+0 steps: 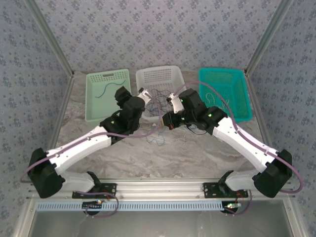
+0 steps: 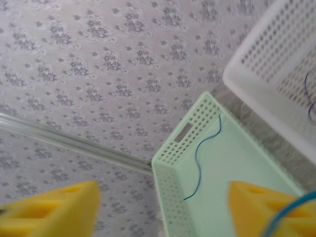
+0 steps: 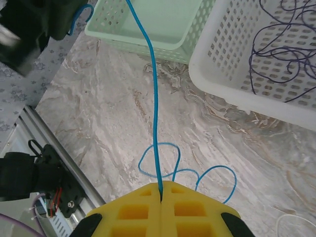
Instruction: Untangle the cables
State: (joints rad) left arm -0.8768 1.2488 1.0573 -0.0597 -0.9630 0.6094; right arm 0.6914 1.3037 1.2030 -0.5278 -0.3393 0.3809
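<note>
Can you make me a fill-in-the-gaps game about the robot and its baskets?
1. The right hand pinches a cable coloured ___.
2. The left hand is wide ___.
3. The white basket stands ___ the light green basket and the teal basket.
Missing words: blue, open, between.

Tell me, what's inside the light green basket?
One thin, wavy blue cable lies on the floor of the light green basket, nothing else that I can see. From above, the left arm covers the basket's near right corner, so that bit is hidden.
</note>
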